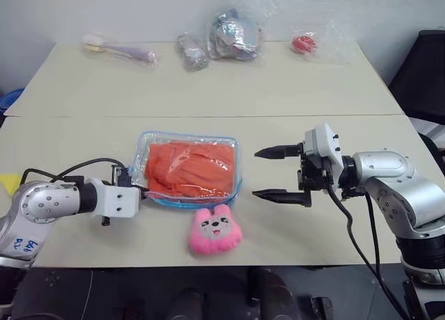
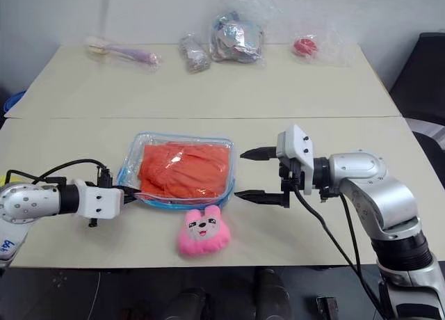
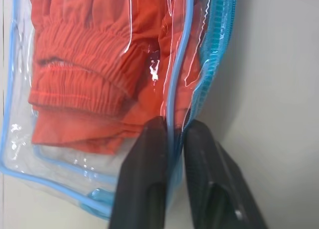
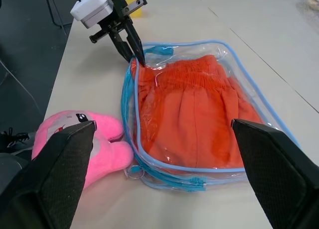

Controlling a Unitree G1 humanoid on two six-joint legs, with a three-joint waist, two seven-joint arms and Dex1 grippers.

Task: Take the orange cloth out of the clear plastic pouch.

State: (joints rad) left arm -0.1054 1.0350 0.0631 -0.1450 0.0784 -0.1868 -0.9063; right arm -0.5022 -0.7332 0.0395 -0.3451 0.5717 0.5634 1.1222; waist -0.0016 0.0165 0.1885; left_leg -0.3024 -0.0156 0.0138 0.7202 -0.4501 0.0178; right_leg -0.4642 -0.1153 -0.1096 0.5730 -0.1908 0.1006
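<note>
The clear plastic pouch (image 1: 142, 156) with light-blue zipper edging lies flat on the near table, and the orange cloth (image 1: 189, 168) is folded inside it. My left gripper (image 1: 144, 192) is at the pouch's front left corner. In the left wrist view its fingers (image 3: 144, 154) are shut on the pouch's blue-trimmed edge, with the cloth just beyond them. My right gripper (image 1: 255, 172) hovers open just off the pouch's right side, pointing at it, with nothing between its fingers.
A pink plush toy (image 1: 214, 229) lies just in front of the pouch. A yellow wedge block (image 1: 8, 182) sits at the far left edge. Several bagged items (image 1: 236, 33) line the far table's back edge. A dark chair (image 1: 424, 69) stands at the right.
</note>
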